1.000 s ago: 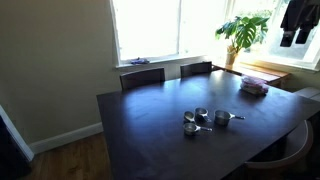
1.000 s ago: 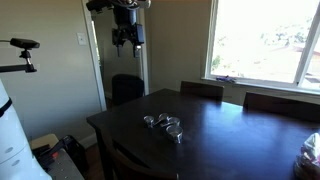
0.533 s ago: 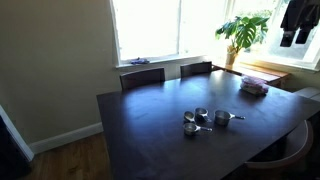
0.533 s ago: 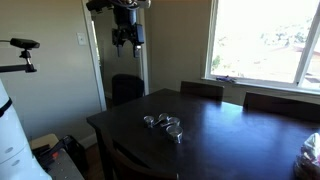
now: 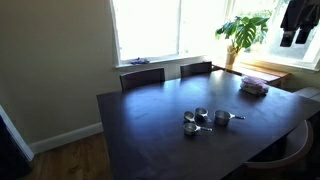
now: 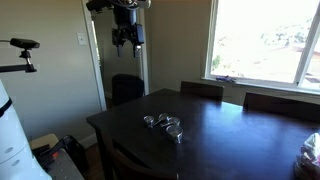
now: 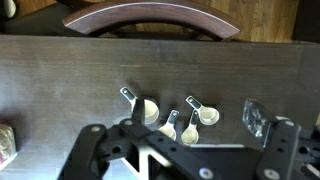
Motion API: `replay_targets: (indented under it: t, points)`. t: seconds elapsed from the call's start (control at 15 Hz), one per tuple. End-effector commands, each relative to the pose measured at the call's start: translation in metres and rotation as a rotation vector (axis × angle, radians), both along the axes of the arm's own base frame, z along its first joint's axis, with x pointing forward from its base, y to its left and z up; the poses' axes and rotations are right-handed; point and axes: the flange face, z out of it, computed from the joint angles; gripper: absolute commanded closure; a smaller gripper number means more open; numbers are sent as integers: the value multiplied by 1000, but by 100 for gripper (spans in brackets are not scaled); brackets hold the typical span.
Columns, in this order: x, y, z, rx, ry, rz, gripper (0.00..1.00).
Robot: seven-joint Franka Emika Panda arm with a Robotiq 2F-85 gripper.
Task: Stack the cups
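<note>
Small shiny silver measuring cups with thin straight handles lie apart in a loose cluster on the dark table (image 5: 150, 120), seen in both exterior views (image 5: 201, 113) (image 6: 163, 122). In the wrist view the biggest cup (image 7: 148, 110) is at the left, a cup (image 7: 207, 115) is at the right, and smaller cups (image 7: 170, 130) lie between them, all open side up. My gripper (image 6: 125, 38) hangs high above the table's near edge, far from the cups; it also shows in the wrist view (image 7: 180, 150). Its fingers are spread wide and hold nothing.
A pinkish lumpy plastic-wrapped package lies at the table's far side near a potted plant (image 5: 243, 30). Two chairs (image 5: 142, 77) (image 5: 196, 69) stand by the window. A curved chair back (image 7: 150, 18) sits at the table edge.
</note>
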Motion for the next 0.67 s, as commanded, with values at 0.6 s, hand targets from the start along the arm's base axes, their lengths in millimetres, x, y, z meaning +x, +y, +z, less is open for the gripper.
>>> replay_targets:
  t: [0.6]
  points:
    - [51,2,-30,-47,9,15,0]
